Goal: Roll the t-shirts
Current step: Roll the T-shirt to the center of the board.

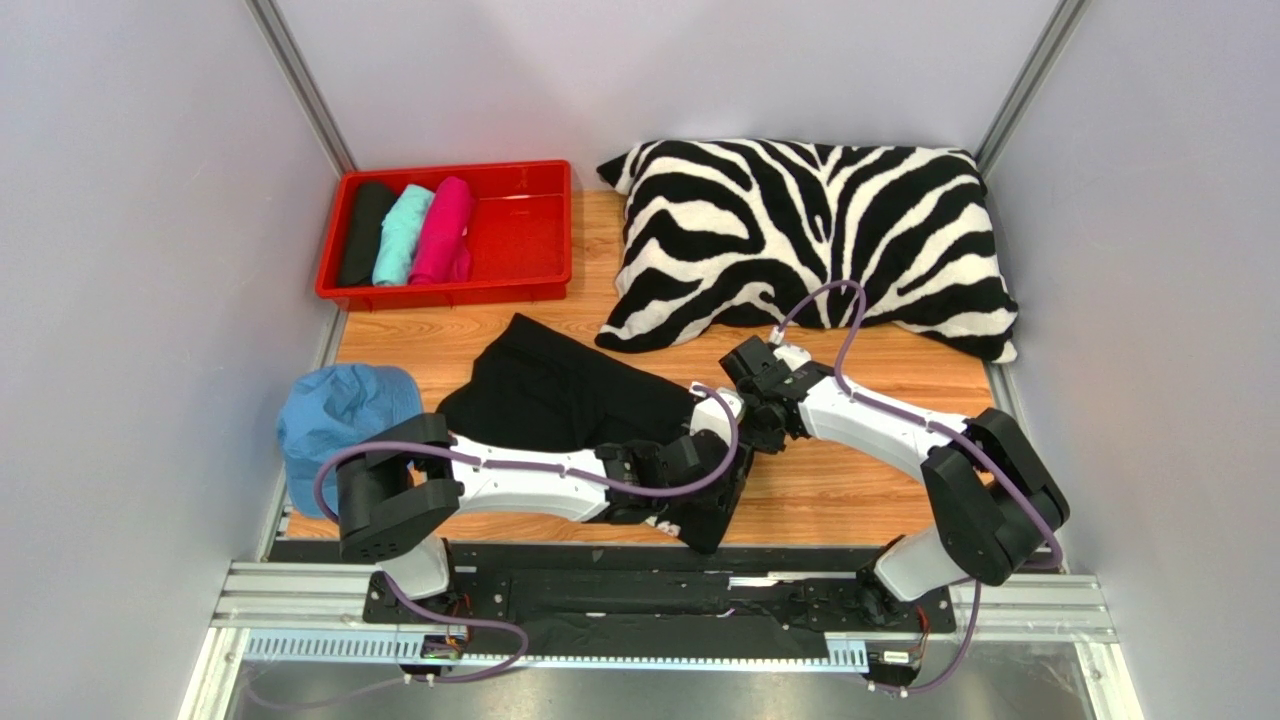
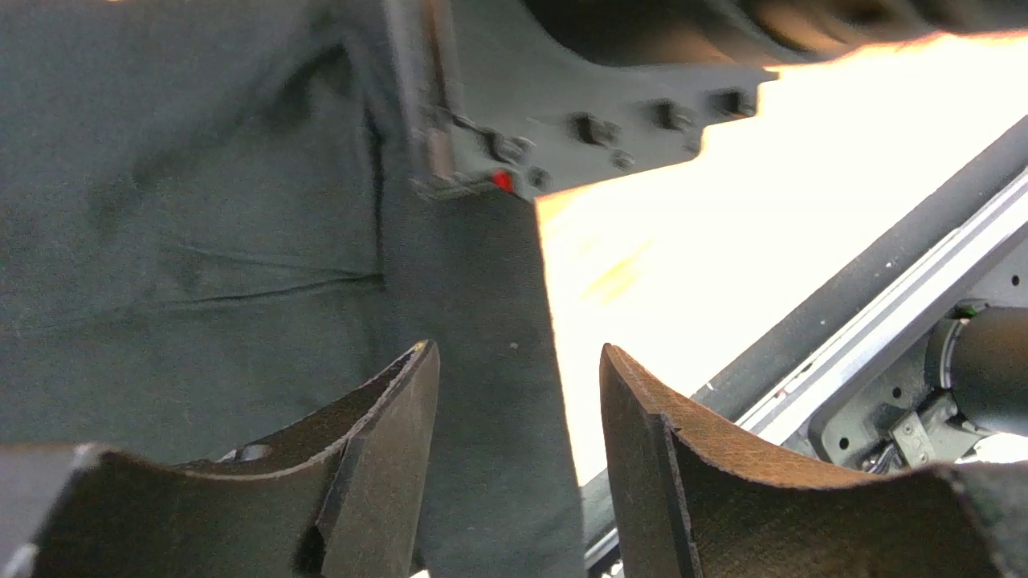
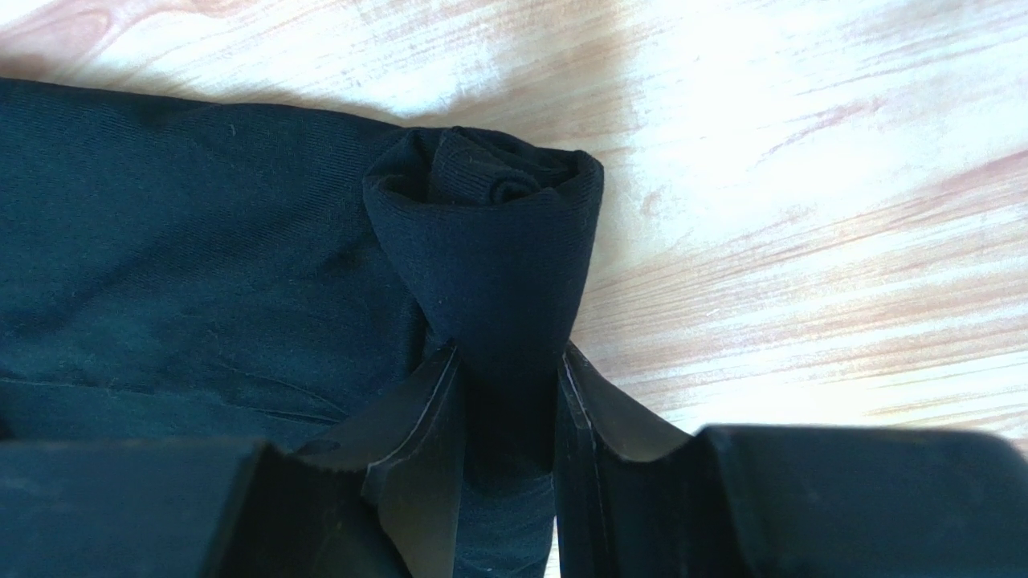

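Black t-shirt (image 1: 549,393) sits mid-frame on wood table (image 1: 842,495). Right gripper (image 3: 509,355) pinches its rolled end tight, left gripper (image 2: 517,355) jaws apart w/ hem strip between. Bare wood lower right.

The wooden counter (image 1: 842,495) carries a large black t-shirt (image 1: 556,393), spread under and just beyond both arms, its rolled end at the right fingers (image 3: 416,446); a zebra-striped pillow (image 1: 812,225) lies farther beyond them; a red tray (image 1: 526,282) sits well beyond the left fingers (image 2: 386,422); a blue bundle (image 1: 343,413), perhaps cloth, lies well to their left.
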Controlling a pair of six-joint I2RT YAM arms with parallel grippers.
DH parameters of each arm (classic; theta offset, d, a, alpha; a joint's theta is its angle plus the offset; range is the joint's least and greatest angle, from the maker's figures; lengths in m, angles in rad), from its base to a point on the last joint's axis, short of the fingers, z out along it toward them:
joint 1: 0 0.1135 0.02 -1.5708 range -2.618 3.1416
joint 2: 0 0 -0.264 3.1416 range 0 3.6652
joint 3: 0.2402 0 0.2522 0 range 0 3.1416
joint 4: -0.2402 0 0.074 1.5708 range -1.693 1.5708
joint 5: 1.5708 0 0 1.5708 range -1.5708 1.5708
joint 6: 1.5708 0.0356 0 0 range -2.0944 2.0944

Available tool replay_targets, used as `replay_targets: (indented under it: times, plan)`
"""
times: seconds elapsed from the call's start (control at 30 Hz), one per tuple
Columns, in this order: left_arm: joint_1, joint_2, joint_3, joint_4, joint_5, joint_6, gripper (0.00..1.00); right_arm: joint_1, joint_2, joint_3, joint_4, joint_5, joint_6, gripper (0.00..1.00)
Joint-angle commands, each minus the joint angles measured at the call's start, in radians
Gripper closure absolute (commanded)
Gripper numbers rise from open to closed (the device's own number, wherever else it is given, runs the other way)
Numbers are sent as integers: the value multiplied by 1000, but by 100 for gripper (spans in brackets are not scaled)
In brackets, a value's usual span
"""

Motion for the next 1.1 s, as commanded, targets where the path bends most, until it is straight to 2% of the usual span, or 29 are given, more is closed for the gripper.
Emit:
replay_targets:
  times: [0.0, 0.07, 0.17, 0.33, 0.77, 1.07]
  plan:
    - [-65, -21, -37, 118, -138, 24, 39, 5, 13, 35, -47, -3, 18, 68]
    - [-105, -38, -60, 124, -206, 53, 39, 5, 17, 43, -63, 5, 15, 68]
    - [-135, -47, -86, 159, -234, 85, 38, 5, 16, 48, -67, 9, 15, 68]
    - [-169, -1, -38, 81, -298, 93, 37, 5, 30, 74, -87, 11, 18, 68]
    - [-226, 195, 198, -300, -398, 32, 37, 5, 54, 112, -115, 0, 28, 68]
    - [-235, 283, 250, -405, -399, -17, 40, 5, 65, 117, -110, 0, 30, 69]
